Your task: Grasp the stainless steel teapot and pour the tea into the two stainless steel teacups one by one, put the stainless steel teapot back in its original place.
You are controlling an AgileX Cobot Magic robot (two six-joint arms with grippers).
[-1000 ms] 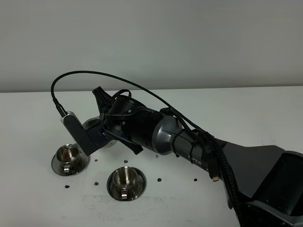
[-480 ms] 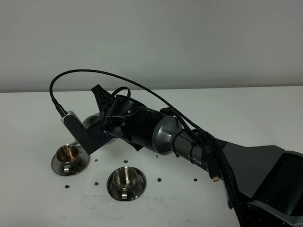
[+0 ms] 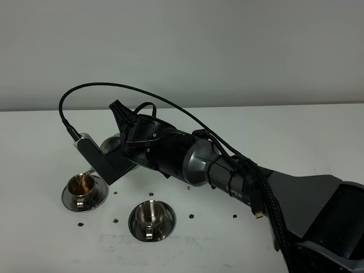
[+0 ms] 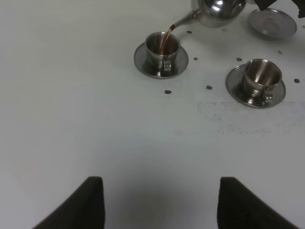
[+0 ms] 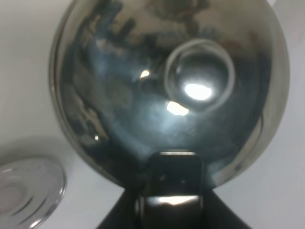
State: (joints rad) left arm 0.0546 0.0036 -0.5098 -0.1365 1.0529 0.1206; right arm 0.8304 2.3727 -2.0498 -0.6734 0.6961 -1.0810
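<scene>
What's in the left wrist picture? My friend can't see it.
A shiny steel teapot pours brown tea into a steel cup on a saucer, on a white table. A second cup on its saucer stands nearby, and a flat steel disc lies beside the teapot.

— Any writing that can be read?
— One word: pale lettering (image 3: 236, 191) reading "PIPER", on the dark housing of the right arm (image 3: 196, 162), lower middle of the high view.
— Clear?
— Faint and small, slanting along the arm.
</scene>
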